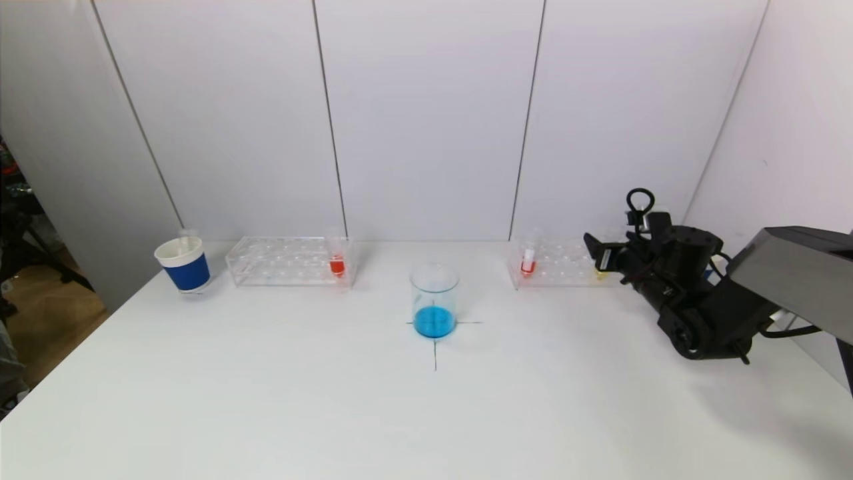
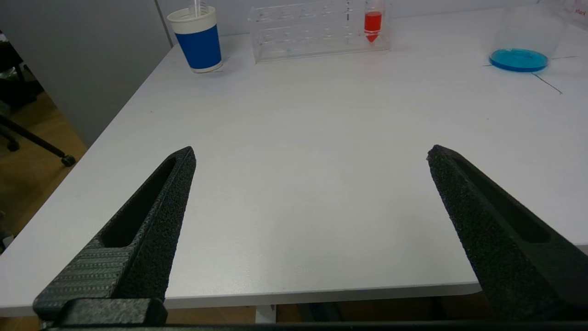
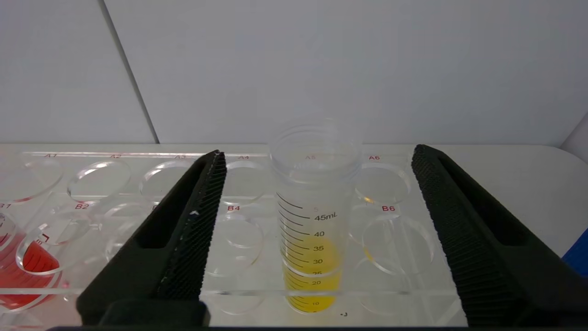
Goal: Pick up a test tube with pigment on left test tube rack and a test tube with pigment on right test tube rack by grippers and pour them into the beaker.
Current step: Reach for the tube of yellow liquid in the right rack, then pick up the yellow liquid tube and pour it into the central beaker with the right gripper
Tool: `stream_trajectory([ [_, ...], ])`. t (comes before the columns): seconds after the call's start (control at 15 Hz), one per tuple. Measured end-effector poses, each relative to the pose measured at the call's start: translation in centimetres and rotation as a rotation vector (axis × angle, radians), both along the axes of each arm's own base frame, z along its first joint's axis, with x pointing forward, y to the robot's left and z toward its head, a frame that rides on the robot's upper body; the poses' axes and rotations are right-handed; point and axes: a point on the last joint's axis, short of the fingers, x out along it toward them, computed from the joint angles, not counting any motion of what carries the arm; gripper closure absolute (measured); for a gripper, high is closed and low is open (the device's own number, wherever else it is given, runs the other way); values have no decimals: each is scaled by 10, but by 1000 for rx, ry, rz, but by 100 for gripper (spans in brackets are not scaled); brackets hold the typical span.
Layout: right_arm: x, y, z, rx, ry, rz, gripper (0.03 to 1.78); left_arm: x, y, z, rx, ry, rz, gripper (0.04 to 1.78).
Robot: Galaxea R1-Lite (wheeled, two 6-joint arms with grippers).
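White table [image 1: 266, 400]: the right gripper [image 3: 317, 220], spread around the yellow tube [image 3: 312, 257], could tip it by closing off-centre; the left gripper [image 2: 312, 184] waits spread.

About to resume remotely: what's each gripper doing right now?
Left gripper: open, empty, hovering above the table's near edge.
Right gripper: open, jaws either side of the yellow test tube in the right rack, not touching it.
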Motion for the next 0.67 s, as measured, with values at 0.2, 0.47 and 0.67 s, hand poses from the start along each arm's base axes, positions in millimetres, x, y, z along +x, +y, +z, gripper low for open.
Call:
stream_trajectory([
  [0.2, 1, 0, 0, 0, -1, -3, 95, 0, 0, 0, 0, 0, 0, 6],
  [0.47, 1, 0, -1, -1, 1, -2, 134, 0, 0, 0, 0, 0, 0, 6],
  [0.67, 1, 0, -1, -1, 2, -2, 133, 0, 0, 0, 0, 0, 0, 6],
])
